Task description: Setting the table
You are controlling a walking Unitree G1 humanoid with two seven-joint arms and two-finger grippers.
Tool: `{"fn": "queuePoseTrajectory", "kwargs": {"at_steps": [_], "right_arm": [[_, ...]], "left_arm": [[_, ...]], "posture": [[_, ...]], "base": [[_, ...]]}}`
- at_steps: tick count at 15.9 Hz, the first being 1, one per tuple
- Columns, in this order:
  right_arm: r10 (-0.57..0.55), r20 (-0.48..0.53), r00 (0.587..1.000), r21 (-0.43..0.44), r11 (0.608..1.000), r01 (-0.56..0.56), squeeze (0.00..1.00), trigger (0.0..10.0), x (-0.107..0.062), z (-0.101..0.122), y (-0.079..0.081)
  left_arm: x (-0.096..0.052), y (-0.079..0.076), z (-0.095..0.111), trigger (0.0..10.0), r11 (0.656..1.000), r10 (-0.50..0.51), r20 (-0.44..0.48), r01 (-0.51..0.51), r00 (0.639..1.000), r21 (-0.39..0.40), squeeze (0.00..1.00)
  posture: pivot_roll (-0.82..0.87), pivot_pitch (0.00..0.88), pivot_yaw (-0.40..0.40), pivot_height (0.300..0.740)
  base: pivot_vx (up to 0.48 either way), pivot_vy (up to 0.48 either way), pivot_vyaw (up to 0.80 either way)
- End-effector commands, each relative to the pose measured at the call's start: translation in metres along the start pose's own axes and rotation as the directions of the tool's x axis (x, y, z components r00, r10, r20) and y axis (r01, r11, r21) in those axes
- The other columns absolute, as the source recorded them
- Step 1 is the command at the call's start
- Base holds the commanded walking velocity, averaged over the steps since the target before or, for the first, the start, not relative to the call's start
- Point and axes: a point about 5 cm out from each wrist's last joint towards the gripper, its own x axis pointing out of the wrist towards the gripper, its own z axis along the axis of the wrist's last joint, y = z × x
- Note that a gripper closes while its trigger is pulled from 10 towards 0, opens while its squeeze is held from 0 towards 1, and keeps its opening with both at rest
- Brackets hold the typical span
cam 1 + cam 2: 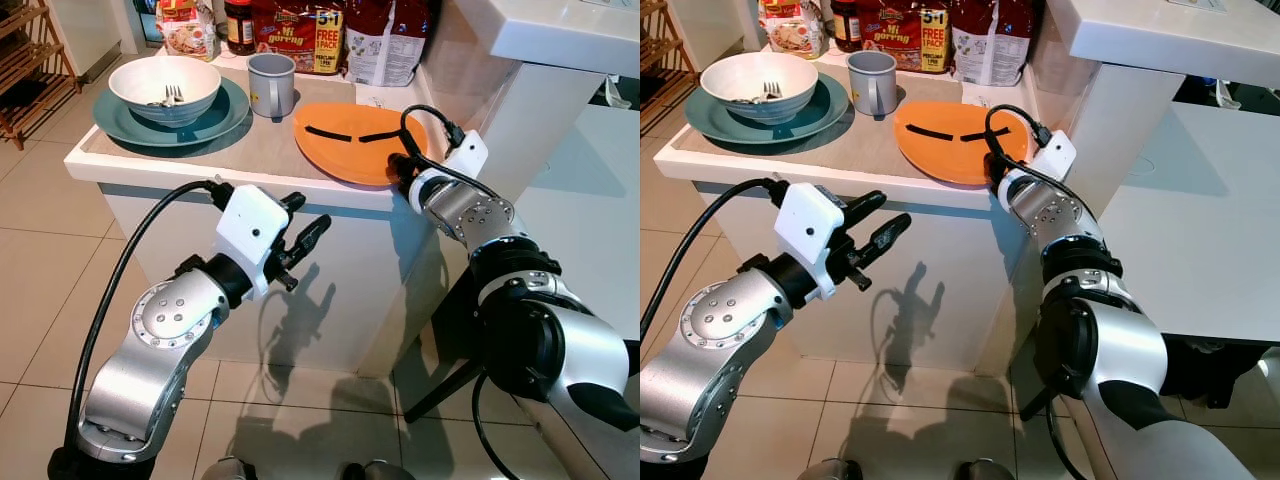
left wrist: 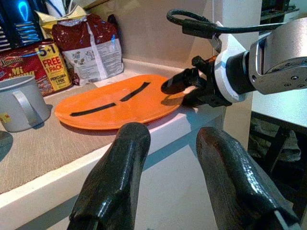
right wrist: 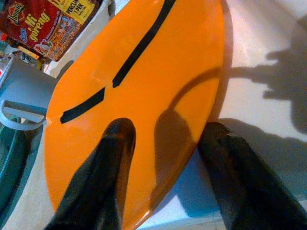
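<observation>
Orange plate rim between right gripper fingers (apart)

At the upper edge of the frame the red snack packets and dark jar are cut off, and the white bowl hides most of the metal fork.

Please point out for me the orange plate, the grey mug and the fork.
orange plate (image 1: 345, 150): left eye view, bare middle of its face, below the black strips.
grey mug (image 1: 270, 85): left eye view, its outer wall.
fork (image 1: 172, 96): left eye view, the tines, inside the white bowl.
</observation>
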Motion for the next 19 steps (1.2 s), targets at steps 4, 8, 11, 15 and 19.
{"fn": "queuePoseTrajectory", "kwargs": {"at_steps": [4,8,11,15,19], "right_arm": [[-0.056,-0.071,0.996,0.004,0.998,0.056,0.0,0.0,0.002,-0.017,-0.013],[-0.069,-0.072,0.995,0.012,0.997,0.07,0.0,0.0,0.001,-0.017,-0.02],[-0.079,-0.069,0.994,0.012,0.997,0.08,0.0,0.0,0.0,-0.016,-0.026],[-0.05,-0.023,0.998,0.021,0.998,0.051,0.0,0.0,-0.002,-0.012,-0.03],[0.053,0.022,0.998,-0.013,0.999,-0.053,0.0,0.0,-0.006,-0.003,-0.024]], "left_arm": [[0.001,-0.002,0.008,10.0,1.0,-0.019,0.028,0.019,0.999,0.016,0.0],[0.001,-0.003,0.008,10.0,1.0,-0.024,0.027,0.023,0.999,0.02,0.0],[0.002,0.0,0.009,10.0,1.0,-0.007,0.035,0.006,0.999,0.025,0.0],[0.003,0.003,0.01,10.0,0.999,0.006,0.039,-0.008,0.999,0.031,0.0],[0.003,0.015,0.014,10.0,0.995,0.095,0.065,-0.096,0.993,0.016,0.0]], "posture": [[0.04,0.083,-0.086,0.74],[0.04,0.08,-0.082,0.74],[0.04,0.078,-0.082,0.74],[0.04,0.073,-0.075,0.74],[0.04,0.074,-0.066,0.74]], "base": [[0.0,0.0,0.0],[0.0,0.0,0.0],[0.0,0.0,0.0],[0.0,0.0,0.0],[0.0,0.0,0.0]]}}
